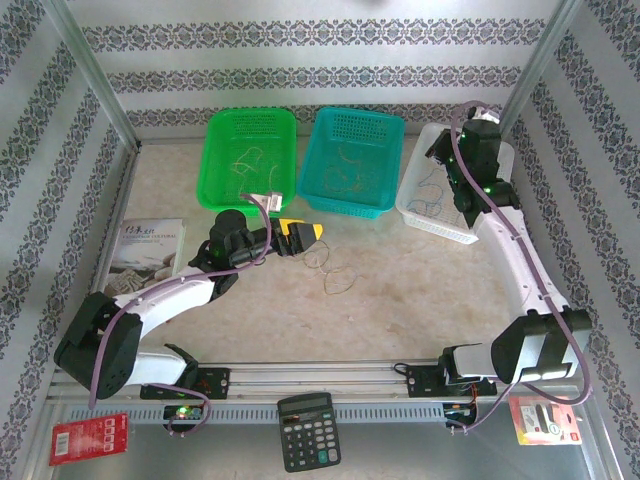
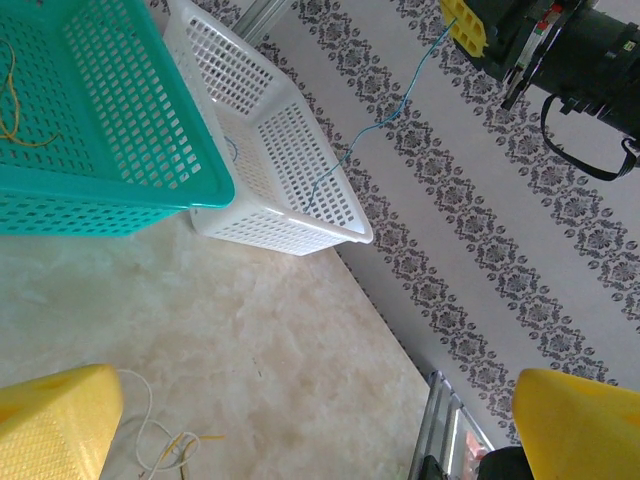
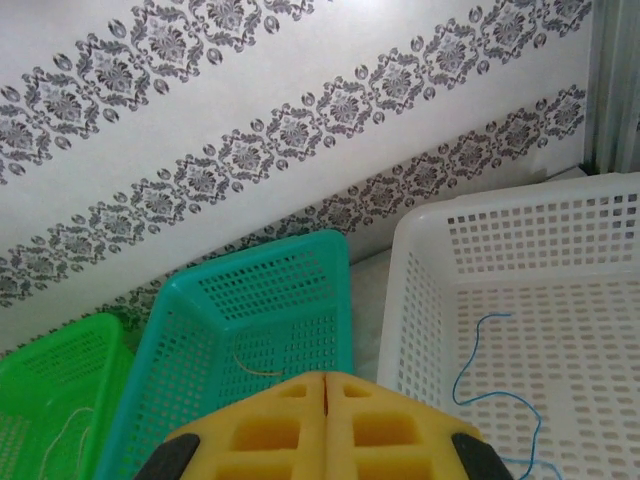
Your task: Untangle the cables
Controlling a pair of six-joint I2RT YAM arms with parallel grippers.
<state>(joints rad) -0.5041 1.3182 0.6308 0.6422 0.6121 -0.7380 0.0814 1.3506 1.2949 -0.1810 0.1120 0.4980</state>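
While the left end effector (image 2: pixel 315 428) gapes, the right end effector (image 3: pixel 325 395) pinches a curly blue cable (image 2: pixel 388 117).

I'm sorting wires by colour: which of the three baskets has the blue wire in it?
The white basket, rightmost of three, holds the blue wire; the green basket and teal basket hold pale wires.
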